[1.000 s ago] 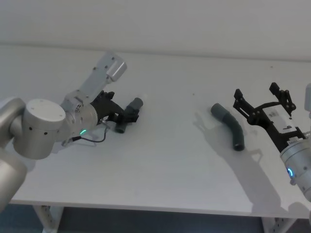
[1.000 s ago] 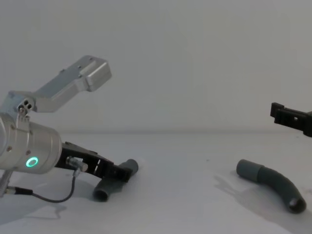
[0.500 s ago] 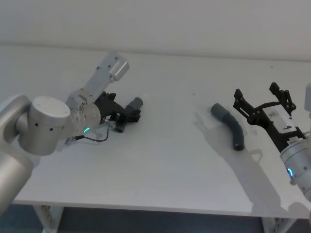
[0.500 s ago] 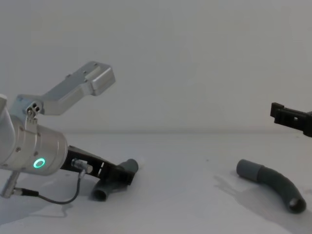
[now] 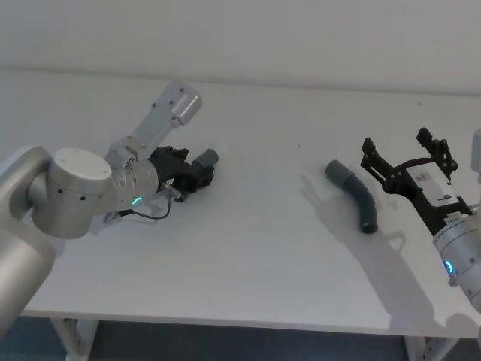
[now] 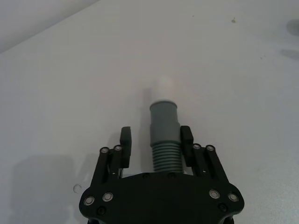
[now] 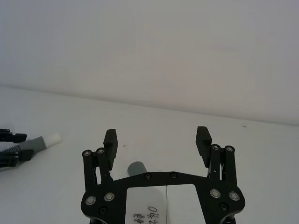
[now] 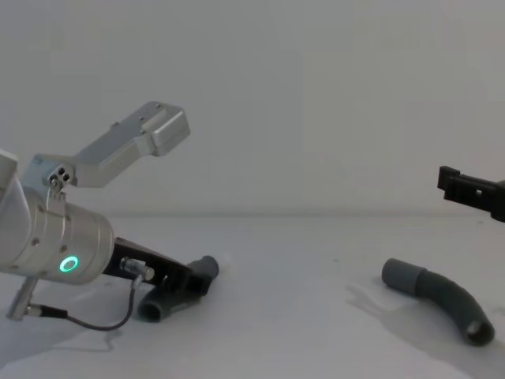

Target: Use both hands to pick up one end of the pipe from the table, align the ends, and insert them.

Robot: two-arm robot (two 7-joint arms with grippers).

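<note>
Two pipe pieces lie on the table (image 5: 255, 259), well apart, one on each side.

1. Left side. The left piece (image 6: 164, 149) lies between the fingers (image 6: 125, 142) of the left gripper (image 5: 197, 173), which is low at the table. The long axis of the piece runs straight out from the palm. Its ribs sit between the fingers, its cuff (image 6: 163, 119) lies beyond their tips, and the white tip (image 6: 163, 88) is farthest out, pointing toward the middle of the table. The fingers are apart and straddle the ribs. We see a clear gap on one side; on the other the pad may be touching the ribs, but the wrist view does not settle it. We judge that no grasp is made yet and that closing on the ribs is the step in hand.

2. Right side. The right piece (image 5: 355, 194) lies flat and curved, with its cuff turned toward the middle of the table. The right gripper (image 5: 396, 147) hovers just beside it on the outer side, fingers wide apart, holding nothing. In the right wrist view the cuff shows low between the finger bases, so we judge that this arm must come down before closing.

3. Clearance. Each arm is nearer its own piece. Only bare table lies between the two pieces, and we see nothing in the way.
</note>
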